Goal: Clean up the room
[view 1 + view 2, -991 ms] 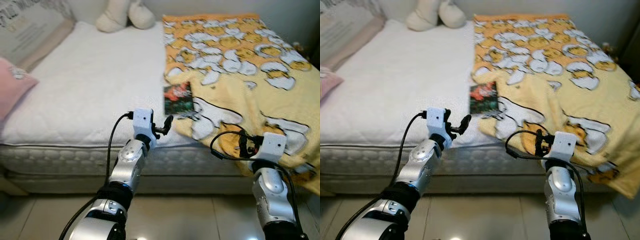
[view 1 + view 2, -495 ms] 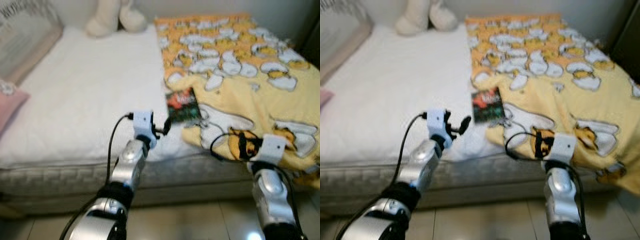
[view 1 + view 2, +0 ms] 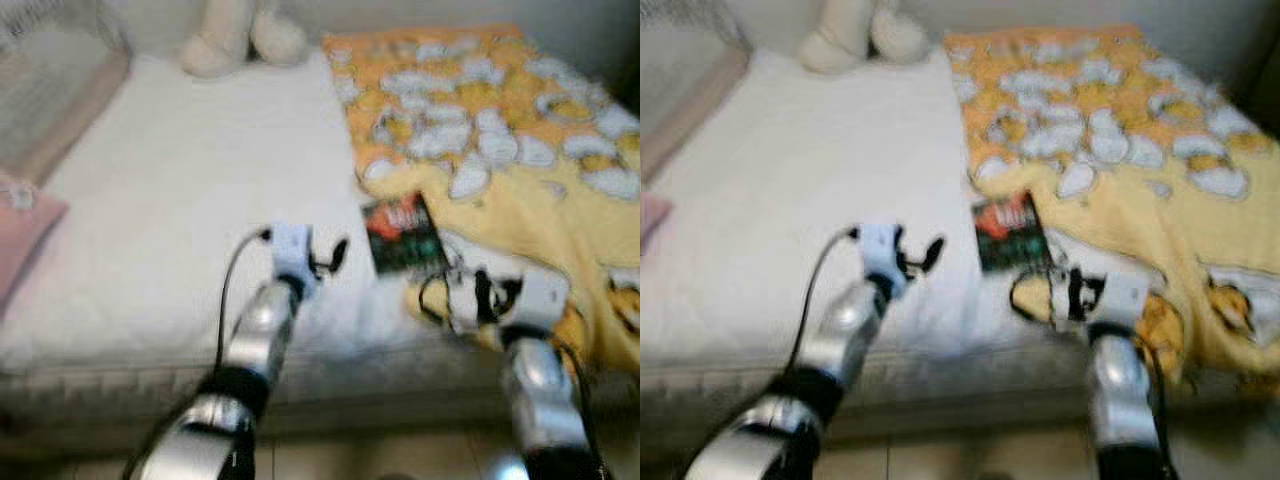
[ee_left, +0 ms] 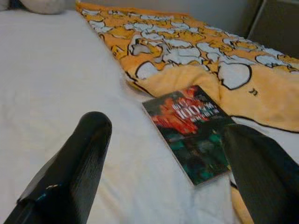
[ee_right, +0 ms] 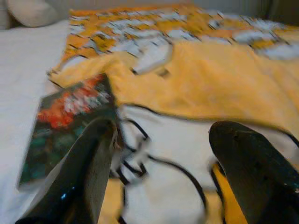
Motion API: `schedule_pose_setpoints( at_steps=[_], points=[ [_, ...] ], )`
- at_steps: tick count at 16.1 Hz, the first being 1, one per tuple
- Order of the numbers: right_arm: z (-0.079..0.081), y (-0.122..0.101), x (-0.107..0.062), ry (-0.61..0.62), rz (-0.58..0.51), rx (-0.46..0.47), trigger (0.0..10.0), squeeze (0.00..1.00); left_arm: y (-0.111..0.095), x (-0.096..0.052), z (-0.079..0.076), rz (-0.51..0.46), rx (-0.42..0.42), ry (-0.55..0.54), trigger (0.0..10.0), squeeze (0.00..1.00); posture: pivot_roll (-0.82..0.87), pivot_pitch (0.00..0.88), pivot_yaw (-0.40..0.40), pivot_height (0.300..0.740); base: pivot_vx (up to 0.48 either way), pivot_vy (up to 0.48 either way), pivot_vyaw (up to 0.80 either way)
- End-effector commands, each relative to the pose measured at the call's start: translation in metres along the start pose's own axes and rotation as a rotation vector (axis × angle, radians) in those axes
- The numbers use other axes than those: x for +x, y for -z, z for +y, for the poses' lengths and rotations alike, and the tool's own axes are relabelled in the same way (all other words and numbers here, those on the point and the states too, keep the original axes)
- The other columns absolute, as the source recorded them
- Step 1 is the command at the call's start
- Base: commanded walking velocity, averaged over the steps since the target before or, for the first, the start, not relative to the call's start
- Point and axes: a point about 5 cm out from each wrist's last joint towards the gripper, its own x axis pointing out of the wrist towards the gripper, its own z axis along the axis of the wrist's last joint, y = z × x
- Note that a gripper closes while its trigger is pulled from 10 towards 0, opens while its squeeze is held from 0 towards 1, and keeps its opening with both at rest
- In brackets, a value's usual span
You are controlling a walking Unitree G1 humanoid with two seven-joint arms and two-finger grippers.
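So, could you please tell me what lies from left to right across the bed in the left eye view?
Pink pillow → left gripper → book → yellow blanket.

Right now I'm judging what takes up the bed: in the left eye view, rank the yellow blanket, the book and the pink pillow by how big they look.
1. yellow blanket, by far the largest.
2. pink pillow, cut off by the frame edge, so its full size is unsure.
3. book, slightly smaller than the visible pillow; the blur makes this close.
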Motion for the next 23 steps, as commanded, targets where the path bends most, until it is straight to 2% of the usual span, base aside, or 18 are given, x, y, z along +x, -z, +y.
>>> schedule_pose_setpoints(
  at_steps=[1, 4, 5, 8, 10, 12, 17, 22, 23],
  points=[
    [0.004, -0.005, 0.003, -0.042, -0.002, -0.016, 10.0, 0.00, 0.000, -0.003, 0.016, 0.012, 0.006, -0.076, 10.0, 0.00, -0.16, 0.000, -0.028, 0.740, 0.000, 0.000, 0.00],
    [-0.007, -0.021, 0.015, -0.145, 0.013, -0.133, 10.0, 0.00, 0.016, -0.018, 0.029, 0.037, -0.025, -0.219, 10.0, 0.00, -0.15, 0.000, -0.128, 0.740, 0.000, 0.000, 0.00],
    [-0.007, -0.023, 0.019, -0.156, 0.015, -0.139, 10.0, 0.00, 0.019, -0.024, 0.031, 0.025, -0.048, -0.235, 10.0, 0.00, -0.13, 0.000, -0.145, 0.740, 0.000, 0.000, 0.00],
    [-0.006, -0.023, 0.021, -0.156, 0.020, -0.123, 10.0, 0.00, 0.020, -0.027, 0.028, 0.012, -0.050, -0.235, 10.0, 0.00, -0.12, 0.000, -0.149, 0.740, 0.000, -0.305, 0.38],
    [0.005, -0.017, 0.018, -0.145, 0.021, -0.079, 10.0, 0.00, 0.011, -0.020, 0.023, -0.012, 0.009, -0.184, 10.0, 0.00, -0.12, 0.000, -0.115, 0.740, 0.000, -0.446, 0.52],
    [0.008, -0.015, 0.016, -0.153, 0.026, -0.079, 10.0, 0.00, 0.008, -0.017, 0.021, -0.013, 0.019, -0.172, 10.0, 0.00, -0.12, 0.000, -0.106, 0.740, 0.000, -0.446, 0.51],
    [0.003, -0.012, 0.012, -0.088, 0.006, -0.063, 10.0, 0.00, 0.000, -0.008, 0.014, -0.004, 0.058, -0.100, 10.0, 0.00, -0.16, 0.000, -0.021, 0.740, 0.000, -0.445, 0.48],
    [0.002, -0.012, 0.009, -0.048, -0.008, -0.057, 10.0, 0.00, -0.001, -0.004, 0.011, 0.002, 0.042, -0.068, 10.0, 0.00, -0.17, 0.000, 0.004, 0.740, 0.051, -0.341, 0.09],
    [0.002, -0.012, 0.008, -0.038, -0.019, -0.057, 10.0, 0.00, -0.001, -0.004, 0.011, 0.002, 0.077, -0.051, 10.0, 0.00, -0.17, 0.000, 0.012, 0.740, 0.000, 0.000, 0.00]
  ],
)
